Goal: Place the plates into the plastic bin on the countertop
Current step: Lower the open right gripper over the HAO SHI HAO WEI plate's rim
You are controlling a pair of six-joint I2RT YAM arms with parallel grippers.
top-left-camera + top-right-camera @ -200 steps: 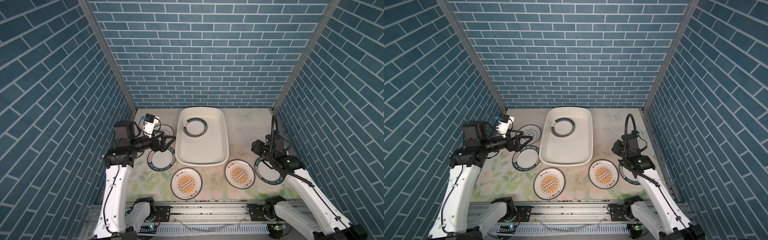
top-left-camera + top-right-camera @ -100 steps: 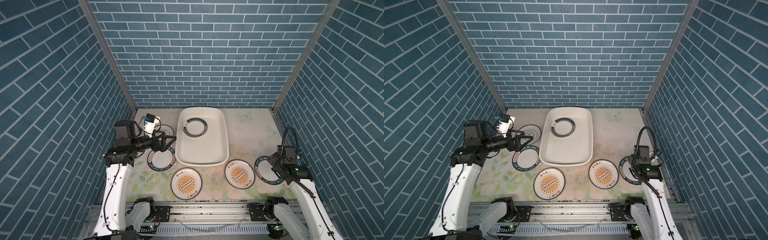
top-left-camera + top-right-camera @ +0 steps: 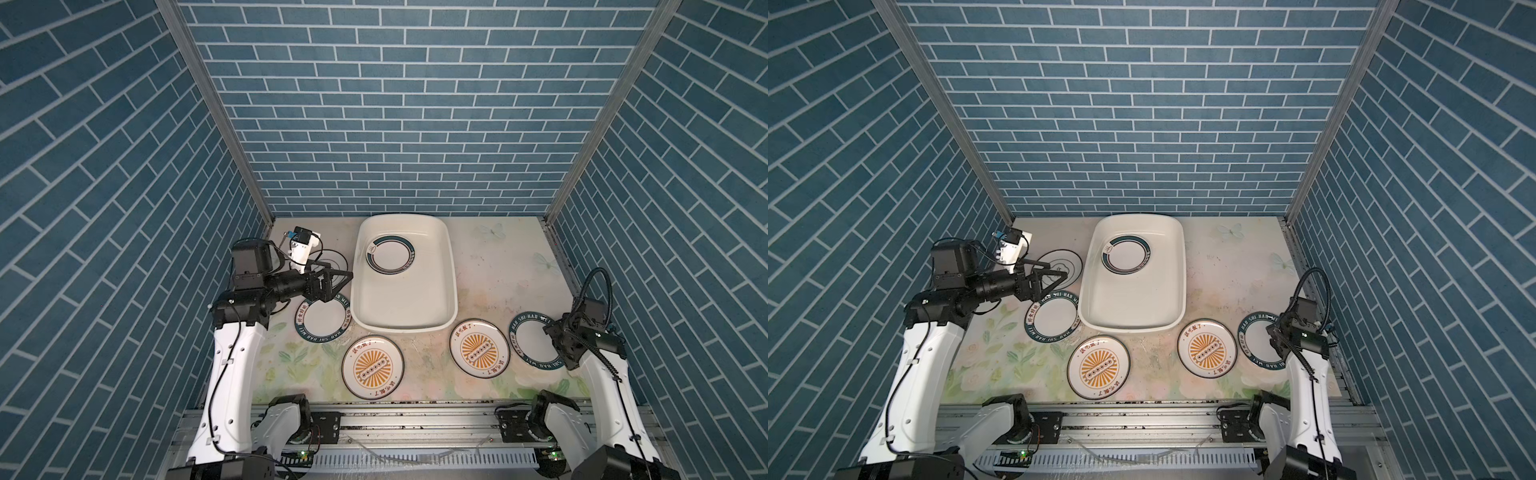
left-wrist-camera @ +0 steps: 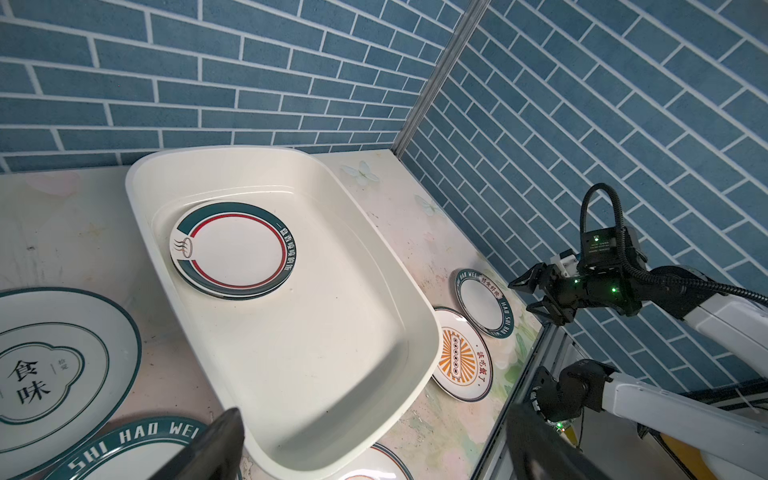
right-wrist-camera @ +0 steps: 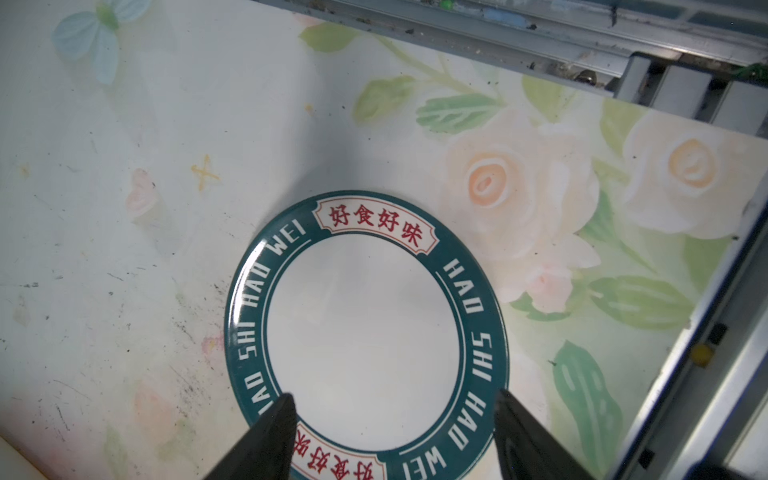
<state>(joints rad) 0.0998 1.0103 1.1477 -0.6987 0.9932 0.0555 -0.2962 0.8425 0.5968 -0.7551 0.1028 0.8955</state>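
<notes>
Brick walls [image 3: 395, 104]; floral countertop [image 3: 498, 266], plates [image 3: 372, 367] beside bin [image 3: 399, 299]

Glossy white shells clad the left arm [image 3: 232, 374] and right arm [image 3: 611, 386] between black joint housings [image 3: 245, 307], with a ribbed black cable [image 4: 583, 216], green lights [image 4: 613, 289], and tapered black fingers [image 5: 270, 440] on the right end effector [image 5: 395, 395].

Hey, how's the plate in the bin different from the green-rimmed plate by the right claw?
The bin plate lies inside the plastic bin on another plate; the right plate lies on the countertop. The bin plate's green band has a red ring and steaming-bowl mark; the right plate's carries white letters. Both are round, white, flat.
</notes>
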